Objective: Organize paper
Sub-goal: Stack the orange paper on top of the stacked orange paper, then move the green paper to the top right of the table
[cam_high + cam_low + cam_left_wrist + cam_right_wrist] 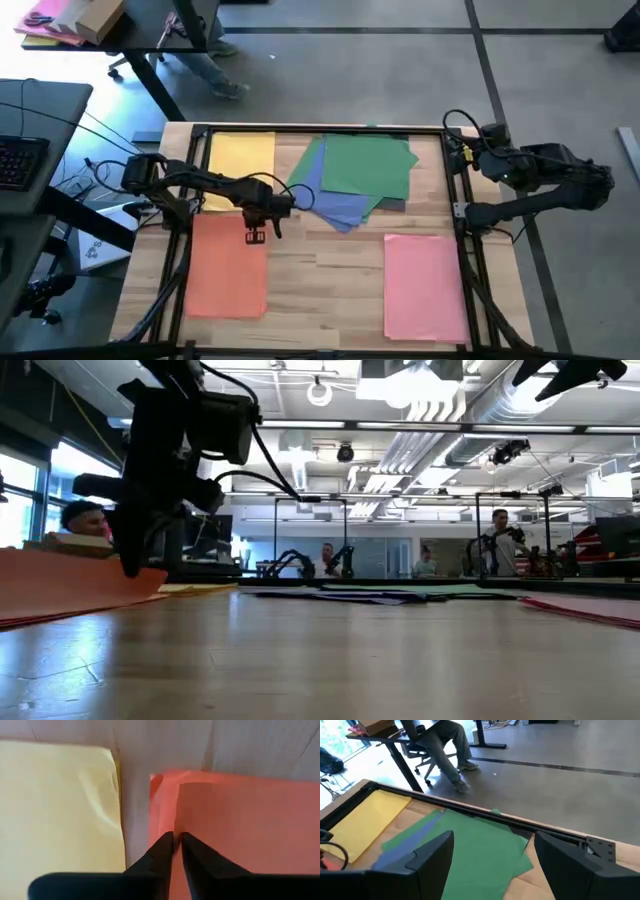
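Under left end effector point(256, 236), orange paper point(226, 268)

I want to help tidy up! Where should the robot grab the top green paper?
Probably the green paper by its far right corner, which sticks out past the blue sheets. The open right gripper is nearest, so come from the right, sliding a finger under that flat edge.

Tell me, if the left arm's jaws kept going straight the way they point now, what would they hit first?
Probably the orange paper. The left gripper, nearly shut, points down at that sheet's corner, close beside the yellow paper. How much gap remains is hard to judge.
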